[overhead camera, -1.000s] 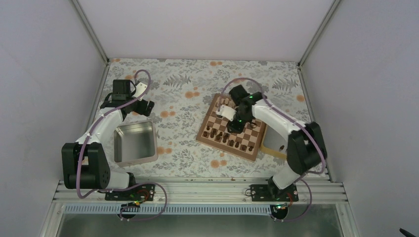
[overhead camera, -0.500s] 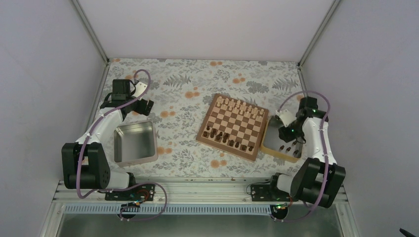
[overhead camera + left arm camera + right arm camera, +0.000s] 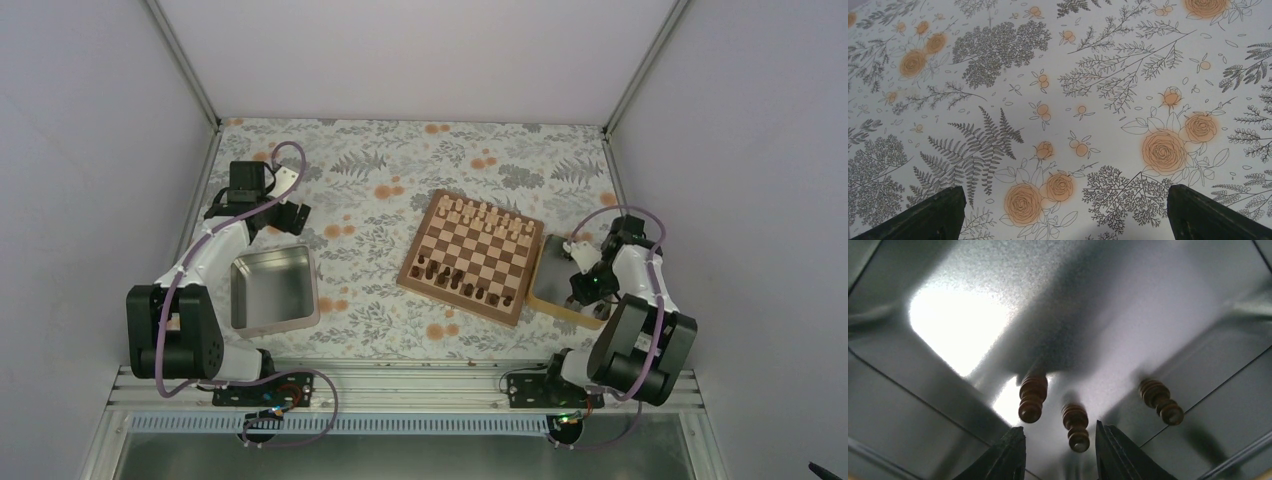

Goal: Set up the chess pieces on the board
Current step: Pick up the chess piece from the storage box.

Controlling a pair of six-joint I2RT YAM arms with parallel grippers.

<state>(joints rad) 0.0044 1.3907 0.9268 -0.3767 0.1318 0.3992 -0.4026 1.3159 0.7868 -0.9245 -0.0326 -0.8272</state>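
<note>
The board (image 3: 478, 252) lies right of centre. Dark chess pieces (image 3: 452, 279) stand along its near rows and pale ones (image 3: 487, 212) along the far row. My right gripper (image 3: 592, 290) is down inside the tray (image 3: 549, 283) beside the board's right edge. In the right wrist view three dark pieces stand on the tray's shiny grey floor: one on the left (image 3: 1032, 399), one in the middle (image 3: 1076, 427) and one on the right (image 3: 1161, 400). My right gripper (image 3: 1060, 441) is open, with the middle piece between its fingertips, apparently untouched. My left gripper (image 3: 1063, 210) hangs open over the flowered cloth, holding nothing.
A grey metal tin (image 3: 272, 290) sits near the left arm, with my left gripper (image 3: 287, 216) just beyond its far edge. Tray walls (image 3: 893, 390) rise close around the right fingers. White enclosure walls and a metal frame bound the table.
My right arm swung from over the board's middle to the tray on the right and dropped into it, its jaws widening. The left arm has not moved.
</note>
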